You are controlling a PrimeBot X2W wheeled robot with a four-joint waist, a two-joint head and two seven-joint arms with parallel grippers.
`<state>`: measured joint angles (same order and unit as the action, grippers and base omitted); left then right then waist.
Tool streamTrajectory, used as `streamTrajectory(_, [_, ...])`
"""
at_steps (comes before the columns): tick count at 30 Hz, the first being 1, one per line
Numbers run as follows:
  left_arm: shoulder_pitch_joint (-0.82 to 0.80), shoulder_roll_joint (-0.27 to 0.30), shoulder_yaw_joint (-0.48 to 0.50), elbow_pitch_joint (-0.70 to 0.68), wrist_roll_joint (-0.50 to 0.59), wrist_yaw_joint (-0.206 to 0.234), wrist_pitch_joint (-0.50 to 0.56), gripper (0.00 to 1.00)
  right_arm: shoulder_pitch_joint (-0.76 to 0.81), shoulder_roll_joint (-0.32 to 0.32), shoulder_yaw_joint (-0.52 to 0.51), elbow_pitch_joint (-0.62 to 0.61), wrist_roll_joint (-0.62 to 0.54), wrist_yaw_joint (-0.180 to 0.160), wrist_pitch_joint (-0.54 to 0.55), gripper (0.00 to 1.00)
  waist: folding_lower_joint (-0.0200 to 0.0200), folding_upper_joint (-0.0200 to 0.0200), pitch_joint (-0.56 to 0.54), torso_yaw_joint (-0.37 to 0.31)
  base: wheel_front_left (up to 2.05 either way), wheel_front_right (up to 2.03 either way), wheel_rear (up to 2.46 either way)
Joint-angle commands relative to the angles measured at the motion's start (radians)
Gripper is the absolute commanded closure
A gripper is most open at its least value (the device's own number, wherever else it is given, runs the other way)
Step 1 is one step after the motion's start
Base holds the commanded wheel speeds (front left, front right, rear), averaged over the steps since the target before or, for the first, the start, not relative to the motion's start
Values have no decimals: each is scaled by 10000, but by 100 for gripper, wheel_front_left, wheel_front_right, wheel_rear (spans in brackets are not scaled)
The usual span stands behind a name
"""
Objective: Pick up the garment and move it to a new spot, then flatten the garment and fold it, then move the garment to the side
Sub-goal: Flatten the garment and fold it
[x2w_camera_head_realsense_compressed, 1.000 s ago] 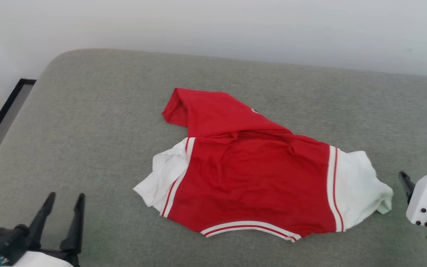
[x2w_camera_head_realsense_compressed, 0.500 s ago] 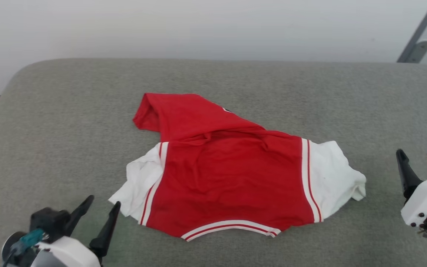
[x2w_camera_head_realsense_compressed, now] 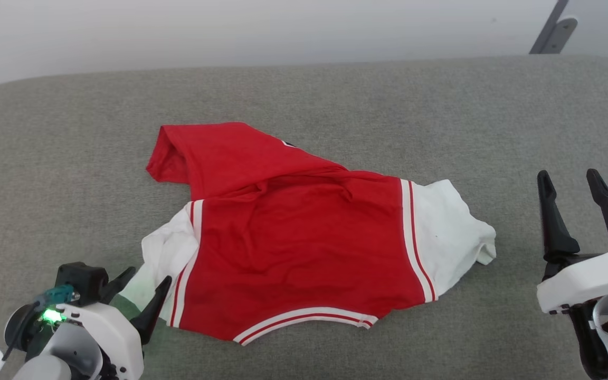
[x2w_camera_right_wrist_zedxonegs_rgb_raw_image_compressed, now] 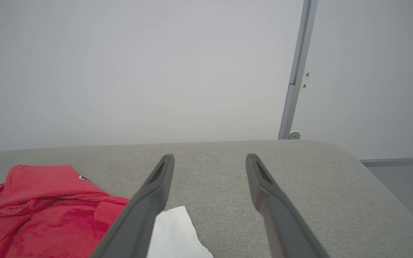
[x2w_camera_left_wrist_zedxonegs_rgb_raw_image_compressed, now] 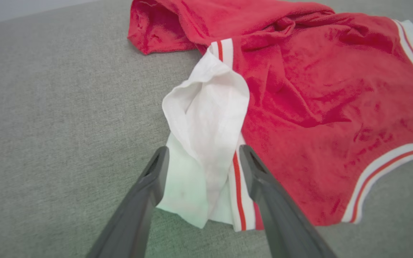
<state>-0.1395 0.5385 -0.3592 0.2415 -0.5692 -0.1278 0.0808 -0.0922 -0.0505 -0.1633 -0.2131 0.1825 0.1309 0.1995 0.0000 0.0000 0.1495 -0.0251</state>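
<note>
As the head view looks down, we note the garment (x2w_camera_head_realsense_compressed: 304, 248) crumpled on the grey cushion (x2w_camera_head_realsense_compressed: 72, 158), left pincer (x2w_camera_head_realsense_compressed: 148, 275) parted at its white sleeve (x2w_camera_head_realsense_compressed: 162, 253), right pincer (x2w_camera_head_realsense_compressed: 568, 177) parted, well apart; left wrist view, sleeve seen between the fingers (x2w_camera_left_wrist_zedxonegs_rgb_raw_image_compressed: 145, 200); right wrist view, garment lower left.

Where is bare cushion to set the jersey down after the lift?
Widest bare cushion: between the garment and the far edge, and left of it. A narrower strip separates it from the right gripper. Crowded near-left, where the left gripper is at the white sleeve.
</note>
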Motion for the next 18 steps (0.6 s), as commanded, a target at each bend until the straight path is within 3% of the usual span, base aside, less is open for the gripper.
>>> streamTrajectory(1, [-191, 14, -6, 132, -119, -29, 99, 0, -11, -5, 54, 67, -33, -4, -167, 0, 0, 0, 80, -86, 0, 0, 0])
streamTrajectory(6, [-604, -58, -106, 814, -245, 23, 519, 2, -96, -4, 216, 256, -38, -4, -531, 0, 0, 0, 219, -214, 0, 0, 0])
streamTrajectory(7, [-675, -69, -145, 933, -221, 25, 618, 24, -111, -4, 228, 301, -13, -4, -530, 0, 0, 0, 250, -232, 0, 0, 0])
streamTrajectory(9, [-842, -92, -159, 1125, -258, 55, 790, 94, -141, -3, 258, 371, 7, -4, -543, 0, 0, 0, 323, -275, 0, 0, 0])
streamTrajectory(10, [-917, -72, -199, 1214, -219, 60, 868, 100, -153, -4, 257, 383, 11, -4, -566, 0, 0, 0, 352, -281, 0, 0, 0])
streamTrajectory(18, [-1319, 93, -174, 1509, -311, 144, 1246, 100, -208, -2, 166, 407, 72, -4, -619, 0, 0, 0, 562, -270, 0, 0, 0])
